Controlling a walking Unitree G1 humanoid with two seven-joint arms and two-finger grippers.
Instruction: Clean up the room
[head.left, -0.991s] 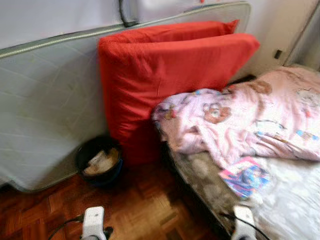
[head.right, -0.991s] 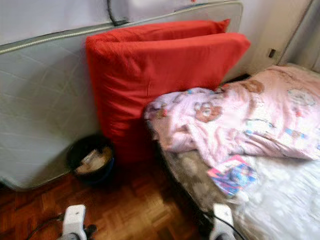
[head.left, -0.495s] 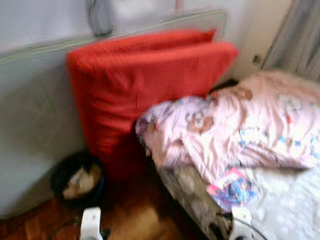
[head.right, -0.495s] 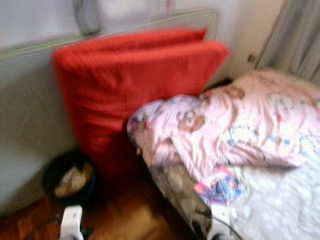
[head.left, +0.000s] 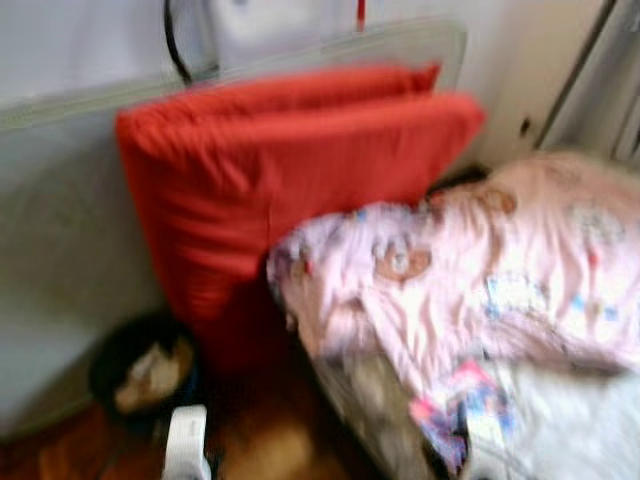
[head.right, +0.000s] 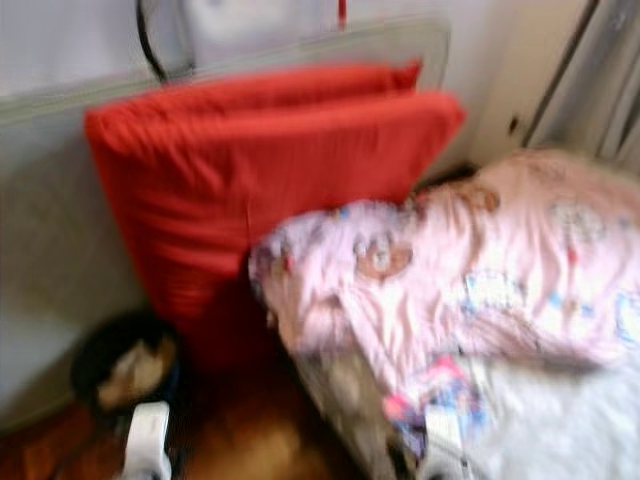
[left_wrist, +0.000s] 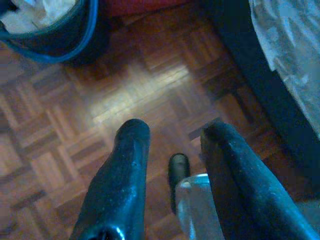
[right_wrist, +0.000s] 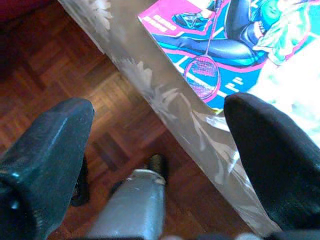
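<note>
both grippers hanging low: left gripper (left_wrist: 170, 145) narrowly parted over floor, right gripper (right_wrist: 155, 135) spread wide, holding nothing. magazine (right_wrist: 225, 45) lying at bed edge (right_wrist: 165, 110), 5 o'clock. blurring risking misjudged reach, knocking magazine off.

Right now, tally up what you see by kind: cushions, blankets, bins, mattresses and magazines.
Red cushions: 2
Pink blanket: 1
Dark bin with scraps in it: 1
Grey mattress leaning against the wall: 1
Colourful magazine on the bed: 1
Total: 6
</note>
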